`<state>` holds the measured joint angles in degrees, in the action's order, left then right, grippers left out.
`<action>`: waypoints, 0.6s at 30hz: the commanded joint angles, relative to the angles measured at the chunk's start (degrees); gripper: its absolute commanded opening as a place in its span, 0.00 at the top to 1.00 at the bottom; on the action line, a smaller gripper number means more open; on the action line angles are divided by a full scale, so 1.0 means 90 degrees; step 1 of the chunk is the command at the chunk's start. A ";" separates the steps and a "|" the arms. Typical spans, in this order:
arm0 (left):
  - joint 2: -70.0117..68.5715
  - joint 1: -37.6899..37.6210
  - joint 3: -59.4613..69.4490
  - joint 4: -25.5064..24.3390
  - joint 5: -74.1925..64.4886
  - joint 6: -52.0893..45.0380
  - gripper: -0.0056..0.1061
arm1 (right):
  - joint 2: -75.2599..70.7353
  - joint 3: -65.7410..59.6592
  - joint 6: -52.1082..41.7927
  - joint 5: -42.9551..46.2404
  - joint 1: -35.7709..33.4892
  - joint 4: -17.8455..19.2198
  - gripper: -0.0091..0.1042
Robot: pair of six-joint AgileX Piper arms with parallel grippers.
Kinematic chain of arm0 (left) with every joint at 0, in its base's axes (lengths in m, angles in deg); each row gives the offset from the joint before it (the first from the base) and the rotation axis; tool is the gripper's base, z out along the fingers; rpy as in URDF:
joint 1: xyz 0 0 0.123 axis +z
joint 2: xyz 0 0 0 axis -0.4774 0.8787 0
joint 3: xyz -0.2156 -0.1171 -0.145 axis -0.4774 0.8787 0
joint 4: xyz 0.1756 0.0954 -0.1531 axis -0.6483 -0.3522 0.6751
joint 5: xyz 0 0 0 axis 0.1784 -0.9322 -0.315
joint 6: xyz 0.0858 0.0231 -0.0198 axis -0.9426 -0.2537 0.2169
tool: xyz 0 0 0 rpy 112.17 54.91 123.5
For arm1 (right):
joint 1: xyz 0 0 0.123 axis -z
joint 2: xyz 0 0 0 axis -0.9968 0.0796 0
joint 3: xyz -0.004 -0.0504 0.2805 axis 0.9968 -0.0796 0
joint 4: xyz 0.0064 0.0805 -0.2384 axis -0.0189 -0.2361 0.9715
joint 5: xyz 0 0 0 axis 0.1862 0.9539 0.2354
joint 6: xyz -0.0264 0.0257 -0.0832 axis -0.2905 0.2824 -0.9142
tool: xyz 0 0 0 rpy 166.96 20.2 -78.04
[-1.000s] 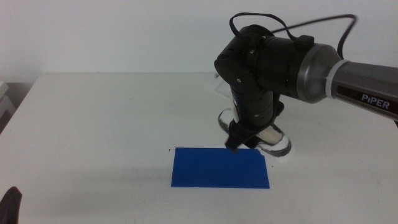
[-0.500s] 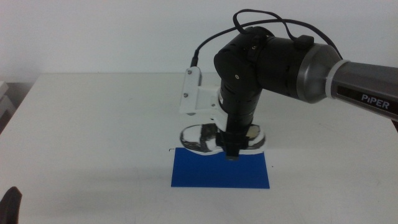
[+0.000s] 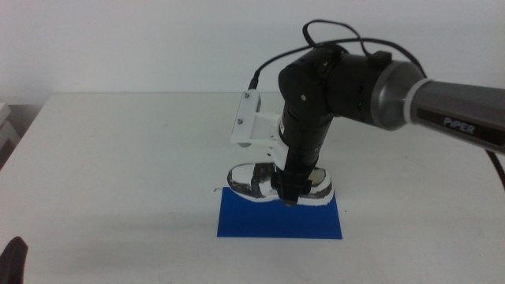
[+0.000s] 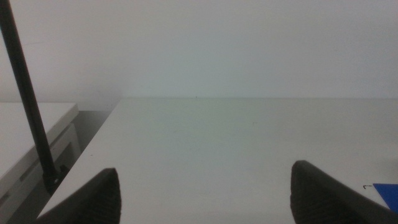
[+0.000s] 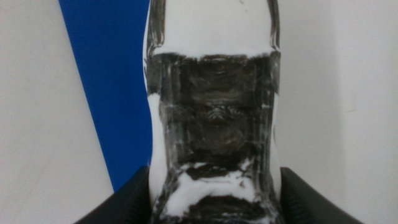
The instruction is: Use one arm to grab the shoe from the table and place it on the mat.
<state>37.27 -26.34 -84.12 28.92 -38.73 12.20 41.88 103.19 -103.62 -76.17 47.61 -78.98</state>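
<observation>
Right gripper (image 3: 286,194) clamped across shoe (image 3: 254,180), long axis parallel to mat's (image 3: 268,221) far edge, shoe overlapping that edge; left gripper (image 4: 205,193) open, idle

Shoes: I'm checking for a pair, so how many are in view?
1. The shoe is held by the right gripper over the mat's far edge. No second one shows.

The right arm (image 3: 371,79) reaches in from the right side, wrist bent steeply downward, its gripper (image 3: 287,189) pointing down with both jaws pressed against a held object. The left gripper (image 3: 14,260) waits at the lower left edge, jaws spread apart.
</observation>
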 commanded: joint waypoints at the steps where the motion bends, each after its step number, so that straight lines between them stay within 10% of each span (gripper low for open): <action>1: -0.0045 -0.0032 0.0032 0.0082 0.0519 0.0077 0.11 | -0.0252 0.0152 -0.0069 0.0154 0.0089 -0.0097 0.95; 18: -0.0045 -0.0032 0.0032 0.0082 0.0519 0.0077 0.11 | 0.0206 0.0152 -0.0561 0.0105 0.0117 -0.0339 0.92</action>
<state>37.27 -26.34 -84.12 28.92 -38.73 12.20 46.92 103.19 -107.89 -76.01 48.07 -82.26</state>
